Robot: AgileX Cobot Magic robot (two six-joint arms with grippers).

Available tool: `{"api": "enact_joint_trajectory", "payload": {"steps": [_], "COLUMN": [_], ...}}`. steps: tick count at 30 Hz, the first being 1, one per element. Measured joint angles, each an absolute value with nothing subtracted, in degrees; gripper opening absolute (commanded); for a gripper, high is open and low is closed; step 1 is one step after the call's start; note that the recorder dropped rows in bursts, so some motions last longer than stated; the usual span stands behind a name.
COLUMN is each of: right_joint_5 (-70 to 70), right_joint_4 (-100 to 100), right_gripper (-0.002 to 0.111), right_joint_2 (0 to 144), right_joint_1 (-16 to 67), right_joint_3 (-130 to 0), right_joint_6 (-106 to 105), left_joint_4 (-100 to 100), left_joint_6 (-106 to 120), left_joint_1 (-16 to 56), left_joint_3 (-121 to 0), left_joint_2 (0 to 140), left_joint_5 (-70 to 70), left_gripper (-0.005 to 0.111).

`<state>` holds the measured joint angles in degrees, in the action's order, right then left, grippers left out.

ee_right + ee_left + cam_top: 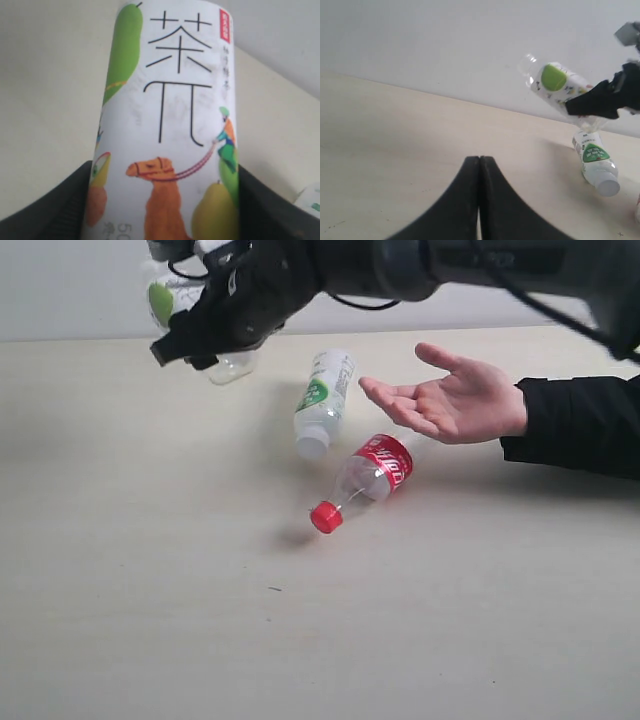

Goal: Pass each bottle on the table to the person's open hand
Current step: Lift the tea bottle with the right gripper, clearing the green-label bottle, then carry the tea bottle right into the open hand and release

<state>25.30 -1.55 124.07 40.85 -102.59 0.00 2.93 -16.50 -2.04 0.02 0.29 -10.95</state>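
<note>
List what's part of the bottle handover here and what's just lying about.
In play: lifted bottle in right end effector; white-capped bottle and red-capped bottle lying on table; open hand.
Bystanders: left end effector, shut, holding nothing; back wall.

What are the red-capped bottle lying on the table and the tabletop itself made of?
Red-capped bottle: looks like thin clear plastic with a glossy finish. Its body is see-through, and a shiny red label wraps it.
Table: a pale beige wood-grain top with a matte finish, perhaps laminate rather than solid wood. It shows faint streaks and no strong glare.
</note>
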Motion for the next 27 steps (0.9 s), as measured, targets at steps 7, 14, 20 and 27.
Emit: {"api": "enact_joint_trajectory", "payload": {"steps": [7, 14, 20, 27], "right_joint_5": [17.96, 15.69, 24.24, 30.15], "right_joint_4": [-1.43, -1.54, -1.74, -1.74], "right_gripper": [0.0, 0.0, 0.0, 0.0], "right_joint_2": [106.74, 83.49, 67.33, 62.42], "right_joint_1": [39.8, 33.81, 27.97, 26.36], "right_joint_3": [-82.54, -63.58, -56.86, -51.33], "right_joint_6": [5.62, 10.06, 10.62, 10.7], "left_joint_4": [2.93, 2.93, 2.93, 2.93], "left_joint_6": [-16.5, -16.5, -16.5, -16.5], "left_joint_1": [-2.04, -2.04, -2.04, -2.04], "left_joint_3": [0.02, 0.02, 0.02, 0.02], "left_joint_2": [0.29, 0.29, 0.29, 0.29], "left_joint_5": [-10.95, -10.95, -10.95, -10.95], "left_gripper": [0.0, 0.0, 0.0, 0.0]}}
